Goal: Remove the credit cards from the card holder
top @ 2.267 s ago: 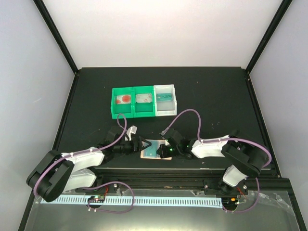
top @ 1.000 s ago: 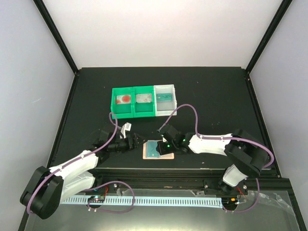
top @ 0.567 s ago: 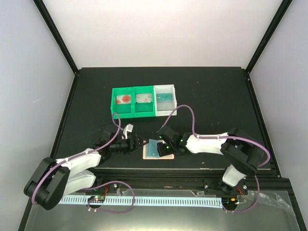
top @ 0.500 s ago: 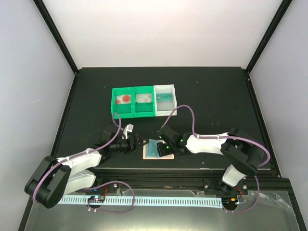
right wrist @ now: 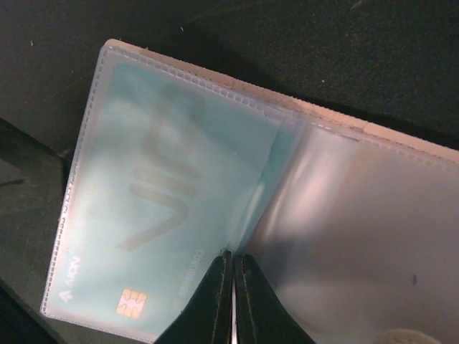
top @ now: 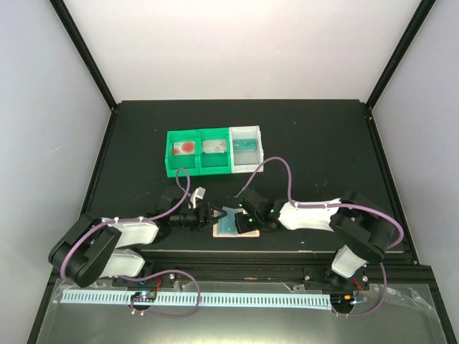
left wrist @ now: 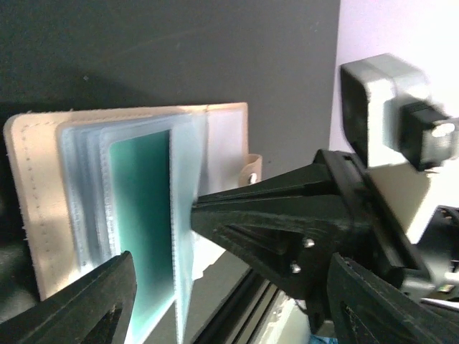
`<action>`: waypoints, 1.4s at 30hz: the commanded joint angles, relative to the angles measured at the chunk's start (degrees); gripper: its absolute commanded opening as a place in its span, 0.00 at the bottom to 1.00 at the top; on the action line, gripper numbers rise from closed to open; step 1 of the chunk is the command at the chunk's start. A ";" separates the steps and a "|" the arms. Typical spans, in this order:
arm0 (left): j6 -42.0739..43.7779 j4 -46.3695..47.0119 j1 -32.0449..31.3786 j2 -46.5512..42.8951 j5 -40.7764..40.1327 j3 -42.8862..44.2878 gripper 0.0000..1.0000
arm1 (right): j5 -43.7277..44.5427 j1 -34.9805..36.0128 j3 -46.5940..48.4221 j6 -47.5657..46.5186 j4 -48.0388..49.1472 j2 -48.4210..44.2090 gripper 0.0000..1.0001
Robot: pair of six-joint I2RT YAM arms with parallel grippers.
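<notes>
The matte black table (top: 323, 143) fills the floor of the enclosure. Toward its middle stands one plastic bin tray (top: 201, 169) with three compartments, two green and one white. Each holds one small thing: a red-marked one, a pale one and a teal one, all too small to make out. Two white-and-black arms reach inward, the left arm (top: 122, 233) and the right arm (top: 308, 213). Their heads meet over the holder and hide most of it from above.

The one small, flat, tan-pink card holder (left wrist: 32, 193) lies open on the table near the front edge, between the two grippers. Its stitched cover has rounded corners and a side tab (left wrist: 252, 168) with a metal snap. Inside is a stack of clear plastic sleeves (right wrist: 358, 215), too closely layered to count. One thin teal-green plastic credit card (right wrist: 158, 193) shows, inside a sleeve tilted up off the others. It bears faint pale stripes and a gold chip (right wrist: 130, 302). Whether other cards lie beneath it cannot be told.

The left gripper (top: 214, 215) has its jaws spread wide at the holder's left edge, grasping nothing. The right gripper (right wrist: 231, 256) has its jaws clenched together, tips at the fold beside the card's sleeve. Whether any film is pinched between them cannot be told.
</notes>
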 commanded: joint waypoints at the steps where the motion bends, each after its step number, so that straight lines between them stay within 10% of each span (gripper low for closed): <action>1: -0.52 5.80 -1.08 4.10 1.91 1.35 0.72 | 1.37 0.38 -2.41 0.34 -1.52 0.30 0.04; 15: 0.29 5.40 -3.92 8.05 -1.16 3.20 0.30 | 0.50 0.38 -4.16 0.06 1.18 -2.09 0.06; 26: 3.29 0.29 -4.91 8.19 -3.76 5.00 0.03 | 4.44 0.34 -4.75 -1.19 -2.77 -11.17 0.26; 42: 11.90 -19.79 -4.93 0.78 -11.47 9.24 0.02 | 12.28 -1.37 -6.11 -3.23 -9.13 -14.18 0.59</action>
